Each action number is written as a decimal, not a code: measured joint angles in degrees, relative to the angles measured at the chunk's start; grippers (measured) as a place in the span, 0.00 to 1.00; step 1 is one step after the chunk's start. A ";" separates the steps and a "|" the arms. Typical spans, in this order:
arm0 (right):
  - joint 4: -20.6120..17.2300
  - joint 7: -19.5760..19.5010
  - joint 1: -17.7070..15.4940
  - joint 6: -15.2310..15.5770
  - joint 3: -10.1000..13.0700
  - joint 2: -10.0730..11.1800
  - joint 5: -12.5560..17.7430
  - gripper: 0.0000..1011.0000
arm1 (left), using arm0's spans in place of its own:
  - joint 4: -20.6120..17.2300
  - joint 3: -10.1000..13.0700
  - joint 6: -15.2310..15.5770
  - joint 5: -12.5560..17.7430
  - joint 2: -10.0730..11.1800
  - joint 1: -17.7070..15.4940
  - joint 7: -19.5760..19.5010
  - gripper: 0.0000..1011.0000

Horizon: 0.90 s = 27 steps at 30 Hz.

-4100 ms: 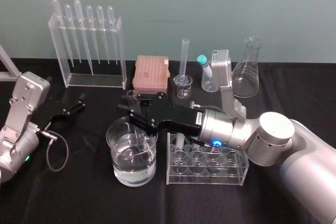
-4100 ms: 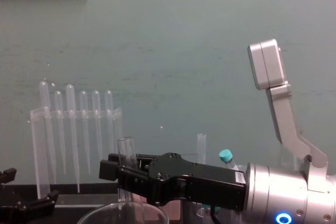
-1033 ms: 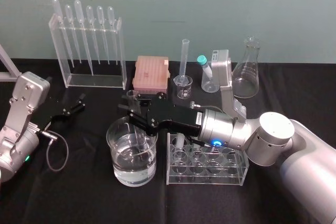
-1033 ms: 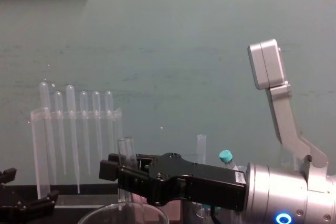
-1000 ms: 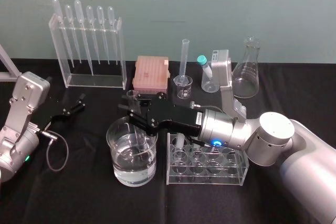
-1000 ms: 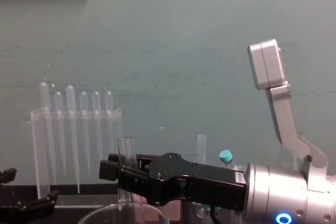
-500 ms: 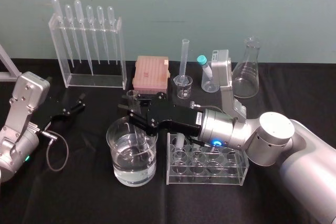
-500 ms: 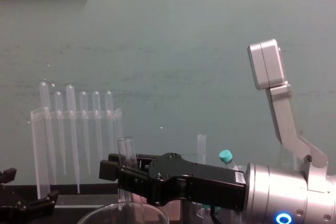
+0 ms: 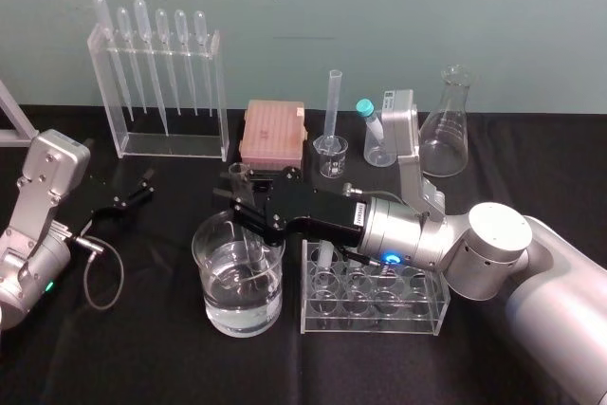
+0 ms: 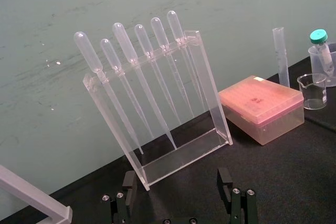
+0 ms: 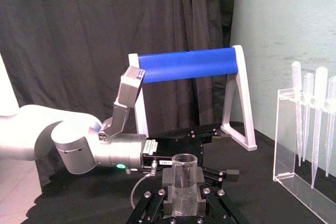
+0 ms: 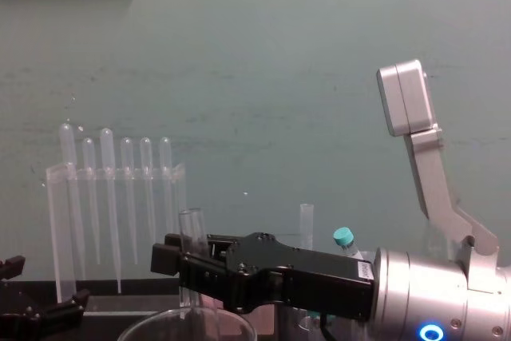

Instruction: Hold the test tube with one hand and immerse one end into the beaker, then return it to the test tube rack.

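Fingers, right gripper point(image 9: 245, 198): closed on the test tube point(image 9: 237, 174) just under its rim, directly above the beaker point(image 9: 207, 258).
Fingers, left gripper point(image 10: 176, 176): spread apart, nothing between them. I see this gripper close to the table point(image 9: 142, 348), well to the left of the beaker.
Table: covered in black cloth.
Pipette stand point(image 9: 156, 144): clear, six pipettes hanging in it, behind the beaker and to its left.
Beaker: wide and clear, part-filled with clear liquid.
Test tube rack point(image 9: 375, 322): clear, just to the right of the beaker. I cannot tell whether the two touch.
Pink tip box point(image 9: 274, 130): behind the beaker.
Test tube: upright, open end up, lower end down inside the beaker at the liquid. I cannot tell how deep it sits.
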 joint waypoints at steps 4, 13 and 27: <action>0.00 0.00 0.00 0.00 0.00 0.00 0.00 0.22 | 0.00 0.00 0.00 0.00 0.00 0.00 0.00 0.99; 0.00 0.00 0.00 0.00 0.00 0.00 0.00 0.22 | 0.00 0.00 0.00 0.00 0.00 0.00 0.00 0.99; 0.00 0.00 0.00 0.00 0.00 0.00 0.00 0.22 | 0.00 0.00 0.00 0.00 0.00 0.00 0.00 0.99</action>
